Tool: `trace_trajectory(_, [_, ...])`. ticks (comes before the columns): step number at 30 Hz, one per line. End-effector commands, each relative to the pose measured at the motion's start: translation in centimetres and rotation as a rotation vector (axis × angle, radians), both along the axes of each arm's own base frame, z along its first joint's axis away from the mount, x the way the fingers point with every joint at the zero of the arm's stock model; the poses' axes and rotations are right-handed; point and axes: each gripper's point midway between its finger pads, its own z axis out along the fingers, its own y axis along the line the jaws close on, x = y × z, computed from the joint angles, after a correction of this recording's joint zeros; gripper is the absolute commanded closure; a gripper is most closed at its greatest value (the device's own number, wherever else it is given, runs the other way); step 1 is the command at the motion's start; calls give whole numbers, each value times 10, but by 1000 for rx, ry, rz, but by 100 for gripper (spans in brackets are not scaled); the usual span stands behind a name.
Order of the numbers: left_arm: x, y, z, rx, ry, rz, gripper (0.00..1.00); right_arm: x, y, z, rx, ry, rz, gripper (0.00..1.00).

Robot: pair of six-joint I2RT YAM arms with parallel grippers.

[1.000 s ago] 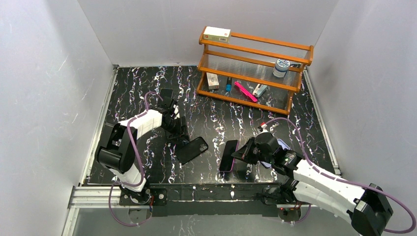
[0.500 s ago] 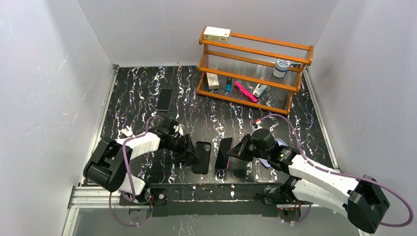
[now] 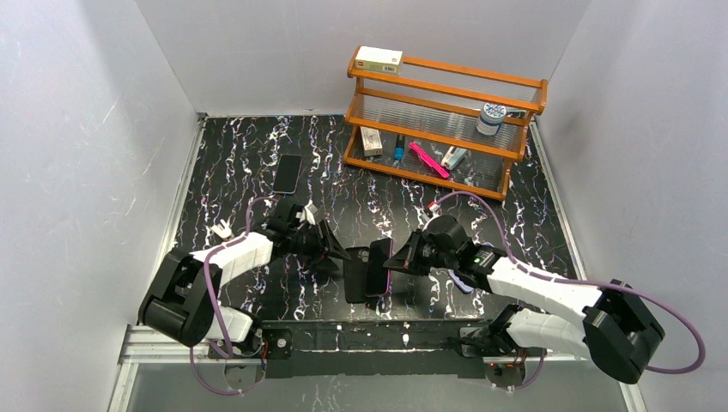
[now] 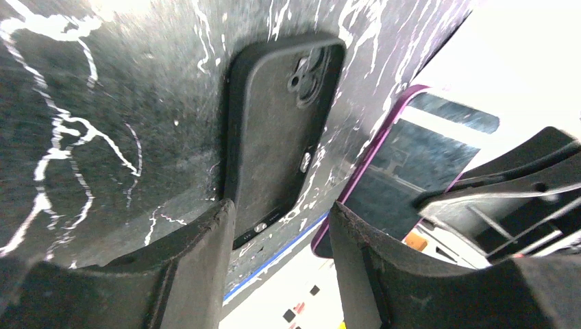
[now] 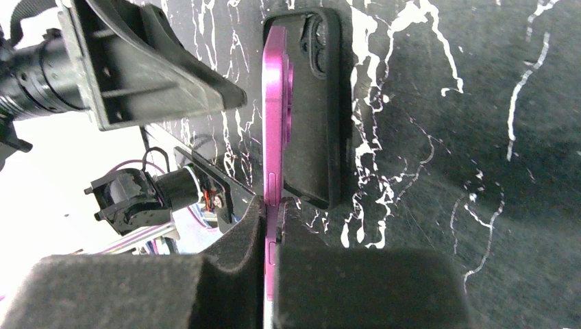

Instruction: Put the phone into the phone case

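Right pincer around purple-rimmed phone, apparently

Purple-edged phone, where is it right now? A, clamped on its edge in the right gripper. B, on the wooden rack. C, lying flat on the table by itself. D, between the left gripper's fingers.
A: the right wrist view shows the right gripper shut on the purple-edged phone, which is held by its long edge, while the left gripper is open with nothing clamped.
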Motion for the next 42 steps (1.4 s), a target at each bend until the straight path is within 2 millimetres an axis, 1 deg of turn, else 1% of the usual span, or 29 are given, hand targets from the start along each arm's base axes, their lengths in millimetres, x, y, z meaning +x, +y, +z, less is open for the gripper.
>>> trace_trajectory(1, [13,12,15,3,-61,7,48,14,32,42,129,-104,81,99])
trace_trajectory(7, [10,9,10,-33,-61,-9,50,16,49,27,106,-67,151,99])
trace_trajectory(12, [8,11,5,-26,-70,-14,52,18,56,16,99,-46,177,99])
trace_trajectory(15, [2,10,-1,-40,-41,-6,54,17,60,8,95,-30,195,99])
trace_trajectory(22, [0,10,-13,-52,-39,4,58,13,60,-16,60,11,229,99])
trace_trajectory(27, [-5,6,-22,-70,-6,-10,60,9,55,-31,26,37,226,99])
trace_trajectory(34, [-9,2,-23,-82,-10,-26,64,8,53,-41,16,57,216,99])
trace_trajectory(42, [-20,-5,-30,-104,4,-29,66,10,51,-54,5,74,179,99])
